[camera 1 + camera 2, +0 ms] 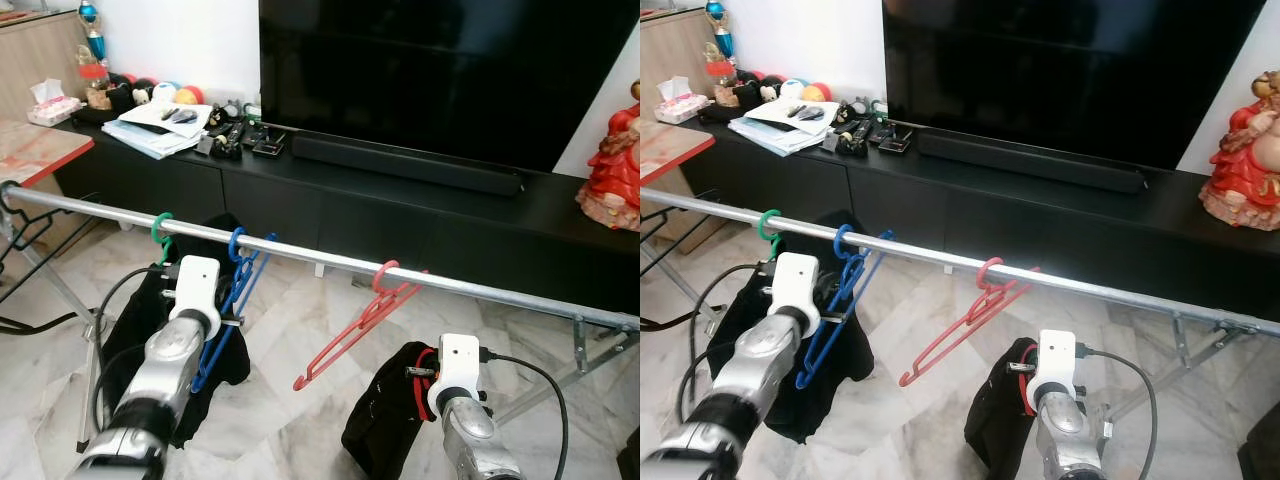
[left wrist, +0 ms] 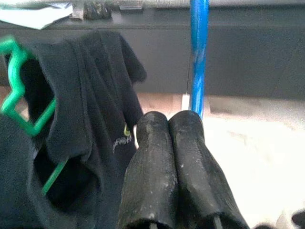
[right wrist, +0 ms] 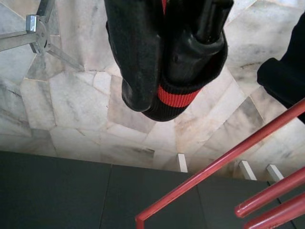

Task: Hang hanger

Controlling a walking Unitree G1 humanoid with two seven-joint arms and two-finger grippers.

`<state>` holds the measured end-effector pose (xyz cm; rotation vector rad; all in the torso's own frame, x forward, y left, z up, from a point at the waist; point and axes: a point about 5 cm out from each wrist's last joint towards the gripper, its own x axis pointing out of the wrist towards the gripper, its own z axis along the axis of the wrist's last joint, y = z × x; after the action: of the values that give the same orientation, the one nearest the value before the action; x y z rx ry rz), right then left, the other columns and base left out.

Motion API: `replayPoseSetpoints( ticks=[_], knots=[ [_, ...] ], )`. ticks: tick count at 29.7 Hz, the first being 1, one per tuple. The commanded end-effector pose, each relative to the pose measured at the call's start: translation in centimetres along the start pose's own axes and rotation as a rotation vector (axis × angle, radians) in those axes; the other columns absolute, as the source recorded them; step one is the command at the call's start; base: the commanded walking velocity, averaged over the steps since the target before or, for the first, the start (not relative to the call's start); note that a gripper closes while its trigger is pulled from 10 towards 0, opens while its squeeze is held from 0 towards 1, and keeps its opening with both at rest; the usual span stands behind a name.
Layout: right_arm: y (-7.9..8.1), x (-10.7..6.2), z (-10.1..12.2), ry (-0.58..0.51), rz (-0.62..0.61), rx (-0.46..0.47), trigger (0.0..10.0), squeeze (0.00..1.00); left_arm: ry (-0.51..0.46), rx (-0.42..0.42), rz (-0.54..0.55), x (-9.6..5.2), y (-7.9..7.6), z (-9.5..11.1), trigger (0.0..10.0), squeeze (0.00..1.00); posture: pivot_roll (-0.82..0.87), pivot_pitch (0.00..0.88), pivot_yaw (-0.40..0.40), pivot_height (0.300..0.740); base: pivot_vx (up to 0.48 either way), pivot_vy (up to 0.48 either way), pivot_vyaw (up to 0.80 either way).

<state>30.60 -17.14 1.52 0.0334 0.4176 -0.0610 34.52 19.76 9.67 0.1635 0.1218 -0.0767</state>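
Observation:
A silver rail (image 1: 300, 252) runs across in front of me. Among the hangers on it are a green hanger (image 1: 160, 228) carrying a black garment (image 1: 135, 310), an empty blue hanger (image 1: 238, 280) and an empty red hanger (image 1: 360, 325). My left gripper (image 2: 169, 119) is raised just below the rail. Its fingers are pressed together right in front of the blue hanger's arm (image 2: 198, 57). Lower down, under the red hanger, my right gripper (image 3: 164, 90) is shut on a black cloth with a red band (image 3: 174, 98), which hangs down in a bundle (image 1: 385, 420).
Behind the rail stands a low black cabinet (image 1: 400, 210) with a large TV (image 1: 440, 70), a soundbar (image 1: 405, 165), papers and small clutter (image 1: 160, 125) and a red figurine (image 1: 615, 160). A red-topped table (image 1: 35, 150) is at far left. The rack's legs (image 1: 590, 350) stand on marble floor.

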Motion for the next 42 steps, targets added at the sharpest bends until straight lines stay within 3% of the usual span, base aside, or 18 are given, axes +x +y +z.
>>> replayPoseSetpoints(
  ticks=[1, 5, 6, 7, 8, 12, 13, 14, 22, 25, 32, 42],
  knots=[
    [-0.3, 0.0, 0.3, -0.017, -0.007, 0.005, 10.0, 0.00, 0.000, 0.062, -0.043, -0.9, -0.1, -0.5, 0.0, 0.00, 0.14, 0.000, -0.072, 0.740, 0.000, 0.000, 0.00],
    [-0.3, 0.0, 0.1, -0.013, -0.007, 0.006, 10.0, 0.00, 0.015, 0.041, -0.043, -2.4, 0.2, -1.8, 0.0, 0.00, 0.15, 0.000, -0.079, 0.740, 0.000, 0.000, 0.00],
    [-0.2, 0.0, 0.0, -0.011, -0.005, 0.004, 10.0, 0.00, 0.010, 0.032, -0.044, -2.4, 0.1, -1.7, 7.6, 0.00, 0.15, 0.000, -0.082, 0.740, 0.000, 0.000, 0.00],
    [-0.2, 0.0, 0.0, -0.010, -0.004, 0.003, 10.0, 0.00, 0.006, 0.026, -0.046, -2.4, 0.1, -1.6, 7.6, 0.00, 0.15, 0.000, -0.082, 0.740, 0.000, 0.000, 0.00],
    [-0.1, 0.0, 0.1, -0.012, -0.002, 0.002, 10.0, 0.00, -0.003, 0.008, -0.056, -2.3, -0.1, -1.4, 10.0, 0.00, 0.15, 0.000, -0.082, 0.740, 0.000, 0.000, 0.00],
    [-0.2, 0.1, 0.6, -0.025, -0.005, 0.002, 10.0, 0.00, -0.033, -0.024, -0.121, -2.1, -0.9, -0.4, 10.0, 0.00, 0.13, 0.000, -0.080, 0.740, 0.000, 0.000, 0.00],
    [-0.3, 0.2, 0.7, -0.026, -0.006, 0.002, 10.0, 0.00, -0.040, -0.020, -0.127, -2.2, -0.9, -0.2, 10.0, 0.93, 0.13, 0.000, -0.079, 0.740, 0.000, 0.000, 0.00],
    [-0.5, 0.2, 0.7, -0.027, -0.009, 0.001, 10.0, 0.00, -0.054, -0.035, -0.131, -2.2, -0.8, 0.3, 10.0, 1.00, 0.13, 0.000, -0.079, 0.740, 0.000, 0.000, 0.00],
    [-0.6, -0.1, 0.0, -0.014, -0.014, 0.001, 10.0, 0.00, -0.127, -0.026, -0.052, -3.2, 0.1, 1.7, 10.0, 1.00, 0.14, 0.000, -0.078, 0.740, 0.000, 0.000, 0.00],
    [-0.6, -0.3, -0.7, 0.008, -0.015, 0.002, 10.0, 0.00, -0.168, -0.031, 0.007, -4.6, -0.8, 2.0, 10.0, 1.00, 0.14, 0.000, -0.077, 0.740, 0.000, 0.000, 0.00],
    [-0.6, -0.4, -1.1, 0.022, -0.014, 0.001, 10.0, 0.00, -0.149, -0.050, 0.023, -5.9, -1.5, 1.4, 10.0, 1.00, 0.15, 0.000, -0.078, 0.740, 0.000, 0.000, 0.00],
    [-0.6, -0.5, -1.4, 0.027, -0.019, 0.005, 10.0, 0.00, -0.108, -0.032, 0.008, -6.2, -1.4, 1.2, 10.0, 1.00, 0.15, 0.000, -0.068, 0.740, 0.000, 0.000, 0.00]
  ],
)
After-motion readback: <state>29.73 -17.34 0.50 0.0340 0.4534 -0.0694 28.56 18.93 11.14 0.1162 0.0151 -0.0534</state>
